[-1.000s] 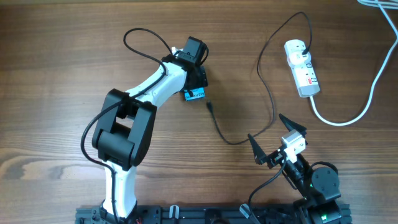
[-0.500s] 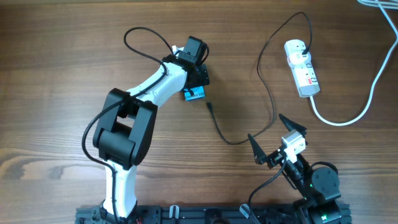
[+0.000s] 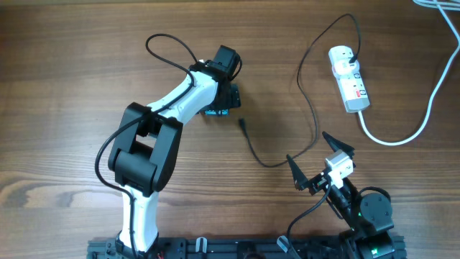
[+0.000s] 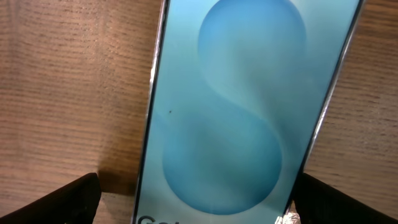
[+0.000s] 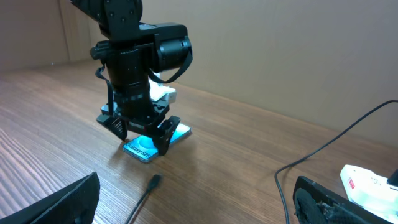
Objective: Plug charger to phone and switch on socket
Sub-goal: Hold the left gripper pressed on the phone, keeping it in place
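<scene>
The phone (image 4: 239,106) lies flat on the wooden table with its teal-and-white screen up. My left gripper (image 4: 199,208) is open and low over it, one finger on each side of its "Galaxy" end. In the overhead view the left gripper (image 3: 224,101) hides nearly all of the phone (image 3: 215,111). The right wrist view shows the phone (image 5: 146,149) under that gripper (image 5: 140,132). The charger's black plug tip (image 3: 242,124) lies free on the table just right of the phone and also shows in the right wrist view (image 5: 154,182). The white socket (image 3: 349,79) lies at the far right. My right gripper (image 3: 316,169) is open and empty, near the front.
The thin black charger cable (image 3: 310,108) loops from the socket across the table's middle to the plug tip. A thick white cord (image 3: 431,93) curves off the socket toward the right edge. The socket's corner shows in the right wrist view (image 5: 370,183).
My left gripper has shifted level over the phone, which now shows far less in the overhead view. The right arm, cable and socket have not moved.
</scene>
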You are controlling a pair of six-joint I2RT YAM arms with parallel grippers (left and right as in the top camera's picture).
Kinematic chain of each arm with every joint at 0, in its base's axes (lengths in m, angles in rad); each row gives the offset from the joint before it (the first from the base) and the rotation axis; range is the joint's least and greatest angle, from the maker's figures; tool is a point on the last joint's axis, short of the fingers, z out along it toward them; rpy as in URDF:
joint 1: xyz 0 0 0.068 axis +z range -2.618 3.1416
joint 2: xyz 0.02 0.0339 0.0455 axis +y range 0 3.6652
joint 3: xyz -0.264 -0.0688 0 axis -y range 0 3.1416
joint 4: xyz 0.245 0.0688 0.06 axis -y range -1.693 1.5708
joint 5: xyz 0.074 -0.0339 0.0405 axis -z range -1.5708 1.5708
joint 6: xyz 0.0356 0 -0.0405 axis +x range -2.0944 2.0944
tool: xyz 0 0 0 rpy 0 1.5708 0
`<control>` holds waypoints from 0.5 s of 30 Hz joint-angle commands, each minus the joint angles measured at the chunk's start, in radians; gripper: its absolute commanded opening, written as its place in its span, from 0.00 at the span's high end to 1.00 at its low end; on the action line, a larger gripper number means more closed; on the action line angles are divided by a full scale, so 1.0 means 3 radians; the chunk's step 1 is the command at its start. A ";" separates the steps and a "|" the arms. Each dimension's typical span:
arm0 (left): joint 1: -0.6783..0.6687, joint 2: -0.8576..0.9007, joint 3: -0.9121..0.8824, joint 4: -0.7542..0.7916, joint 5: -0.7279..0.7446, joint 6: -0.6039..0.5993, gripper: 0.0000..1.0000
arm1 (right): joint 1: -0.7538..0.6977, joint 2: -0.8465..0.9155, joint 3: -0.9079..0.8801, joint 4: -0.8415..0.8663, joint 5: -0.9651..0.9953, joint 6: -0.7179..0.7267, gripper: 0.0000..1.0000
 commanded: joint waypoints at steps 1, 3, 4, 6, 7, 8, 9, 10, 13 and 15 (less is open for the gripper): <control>0.0029 0.0181 -0.0109 0.0207 -0.0128 0.0253 0.00 | 0.0008 -0.0001 -0.0004 0.0013 0.0031 -0.0022 0.00; 0.0057 0.0181 -0.0109 0.0367 -0.0183 0.0252 0.00 | 0.0008 -0.0001 -0.0004 0.0013 0.0031 -0.0023 0.00; 0.0071 0.0181 -0.0109 0.0421 -0.0174 0.0251 0.00 | 0.0008 -0.0001 -0.0004 0.0013 0.0031 -0.0023 0.00; 0.0081 0.0181 -0.0109 0.0418 -0.0165 0.0240 0.18 | 0.0008 -0.0001 -0.0004 0.0013 0.0031 -0.0023 0.00; 0.0080 0.0181 -0.0109 0.0378 -0.0139 0.0242 0.22 | 0.0008 -0.0001 -0.0004 0.0013 0.0031 -0.0022 0.00; 0.0078 0.0181 -0.0109 0.0338 -0.0102 0.0242 0.23 | 0.0008 -0.0001 -0.0004 0.0013 0.0032 -0.0023 0.00; 0.0076 0.0181 -0.0109 0.0296 -0.0061 0.0240 0.23 | 0.0008 -0.0001 -0.0004 0.0013 0.0031 -0.0023 0.00; 0.0078 0.0181 -0.0109 0.0267 -0.0023 0.0240 0.24 | 0.0008 -0.0001 -0.0004 0.0013 0.0031 -0.0022 0.00; 0.0078 0.0181 -0.0109 0.0179 -0.0018 0.0240 0.27 | 0.0008 -0.0001 -0.0004 0.0013 0.0031 -0.0022 0.00; 0.0078 0.0181 -0.0109 0.0113 -0.0017 0.0240 0.30 | 0.0008 -0.0001 -0.0004 0.0013 0.0031 -0.0022 0.00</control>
